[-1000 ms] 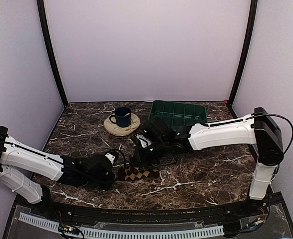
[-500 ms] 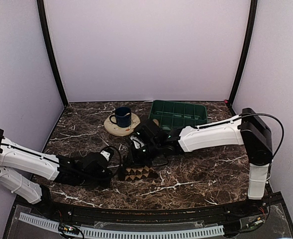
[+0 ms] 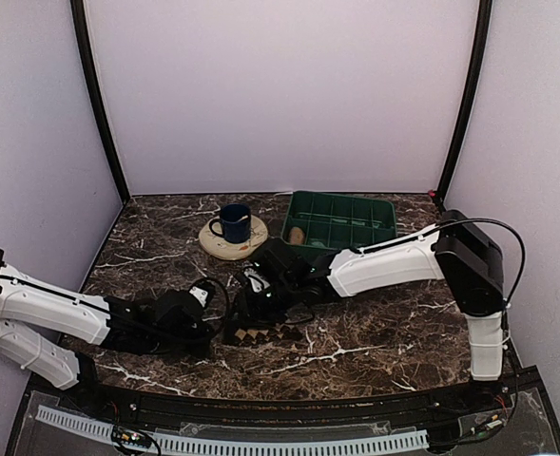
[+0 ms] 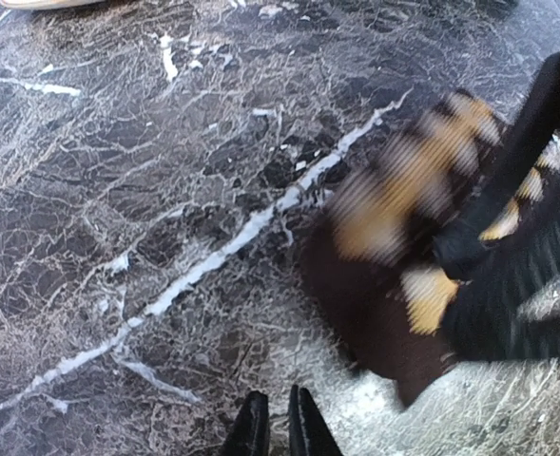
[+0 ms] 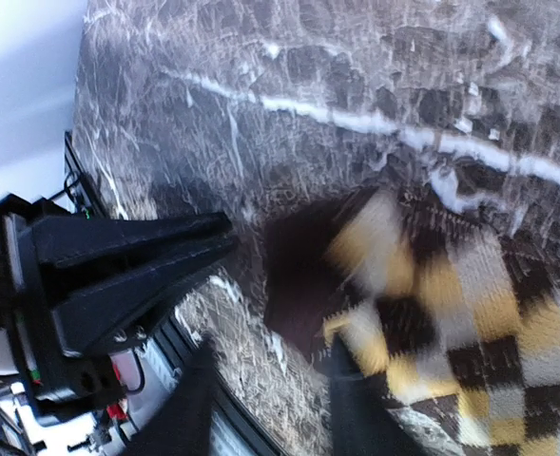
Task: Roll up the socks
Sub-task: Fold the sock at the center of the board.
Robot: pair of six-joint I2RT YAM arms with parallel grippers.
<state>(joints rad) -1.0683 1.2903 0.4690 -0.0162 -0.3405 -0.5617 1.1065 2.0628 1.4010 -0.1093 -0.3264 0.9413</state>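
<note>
**Top external: right jaws just parted over the argyle sock**

Right gripper, still shut a second ago, now stands part-open. The argyle sock lies bunched at its fingertips, likely about to be gripped mid-roll. Left gripper is narrow and empty, with the sock just ahead of it. Dark veined marble table, lilac walls.

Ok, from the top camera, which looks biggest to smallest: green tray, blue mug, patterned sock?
1. green tray, clearly largest.
2. argyle sock and blue mug look about alike; the sock is partly hidden, so I won't rank them.
</note>
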